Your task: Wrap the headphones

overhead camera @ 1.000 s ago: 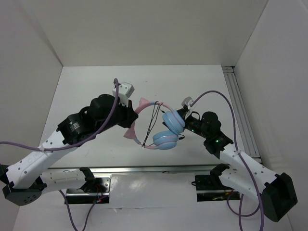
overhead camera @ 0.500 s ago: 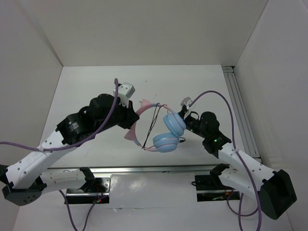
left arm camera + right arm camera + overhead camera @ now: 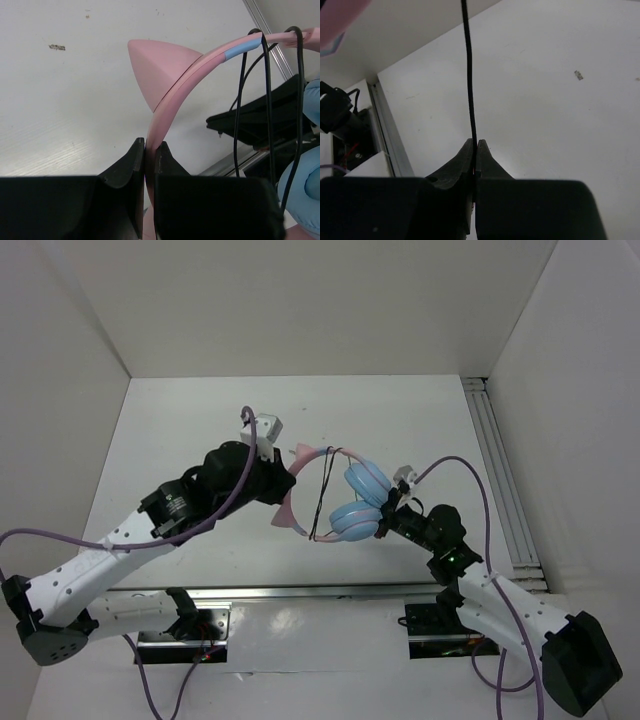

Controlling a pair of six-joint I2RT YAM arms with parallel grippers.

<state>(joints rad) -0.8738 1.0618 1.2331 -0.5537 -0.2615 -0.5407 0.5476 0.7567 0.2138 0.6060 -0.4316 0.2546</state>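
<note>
Left gripper [image 3: 150, 149] is clamping the headband [image 3: 186, 75]; right gripper [image 3: 475, 149] is pinching the cable [image 3: 468, 75] rising ahead. Mid-wrap, likely; next loop needs tension.

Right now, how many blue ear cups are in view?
2. In the top view, the upper ear cup sits above and slightly right of the lower ear cup, the two close together. Neither is hidden.

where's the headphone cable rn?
Top view, centre: the black cable loops across the pink headband held by the left gripper; its free run is pinched in the right gripper.
</note>
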